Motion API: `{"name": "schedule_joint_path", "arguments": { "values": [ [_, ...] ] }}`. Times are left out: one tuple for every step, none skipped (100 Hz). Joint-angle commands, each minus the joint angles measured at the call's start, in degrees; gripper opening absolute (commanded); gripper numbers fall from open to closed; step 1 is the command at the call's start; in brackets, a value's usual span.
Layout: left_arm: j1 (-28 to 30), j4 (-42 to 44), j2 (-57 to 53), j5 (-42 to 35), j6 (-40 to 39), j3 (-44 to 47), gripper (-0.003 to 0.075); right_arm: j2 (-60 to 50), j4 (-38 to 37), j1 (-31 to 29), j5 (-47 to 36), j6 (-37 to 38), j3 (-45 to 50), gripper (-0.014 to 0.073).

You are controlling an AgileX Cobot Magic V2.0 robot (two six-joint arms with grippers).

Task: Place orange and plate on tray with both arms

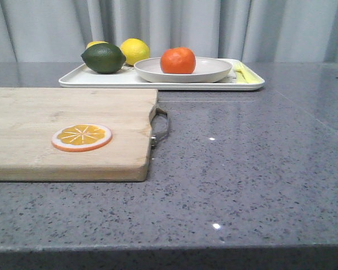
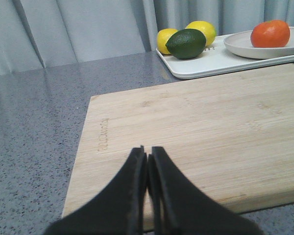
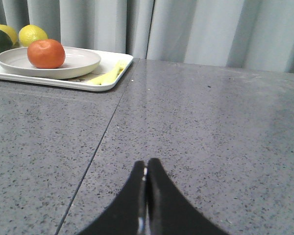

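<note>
The orange sits in the beige plate, and the plate rests on the white tray at the back of the table. They also show in the left wrist view: orange, plate, tray. The right wrist view shows the orange, plate and tray too. My left gripper is shut and empty above the wooden board. My right gripper is shut and empty above bare table, well away from the tray. Neither gripper shows in the front view.
A wooden cutting board with a metal handle lies front left, an orange slice disc on it. On the tray are a dark green lime, two lemons and a yellow piece. Grey curtains hang behind.
</note>
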Motion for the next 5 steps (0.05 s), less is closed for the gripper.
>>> {"name": "schedule_joint_path", "arguments": {
  "values": [
    [0.0,-0.1,-1.9,-5.1,0.0,0.6,-0.0020,-0.7,-0.5,0.0,-5.0,0.0,-1.2,-0.0102],
    [0.0,-0.1,-1.9,-5.1,0.0,0.6,-0.0020,-0.7,-0.5,0.0,-5.0,0.0,-1.2,-0.0102],
    [0.0,-0.1,-1.9,-5.1,0.0,0.6,-0.0020,-0.7,-0.5,0.0,-5.0,0.0,-1.2,-0.0102],
    [0.0,-0.1,-1.9,-5.1,0.0,0.6,-0.0020,-0.7,-0.5,0.0,-5.0,0.0,-1.2,-0.0102],
    [0.0,-0.1,-1.9,-5.1,0.0,0.6,-0.0020,-0.7,-0.5,0.0,-5.0,0.0,-1.2,-0.0102]
  ]
}}
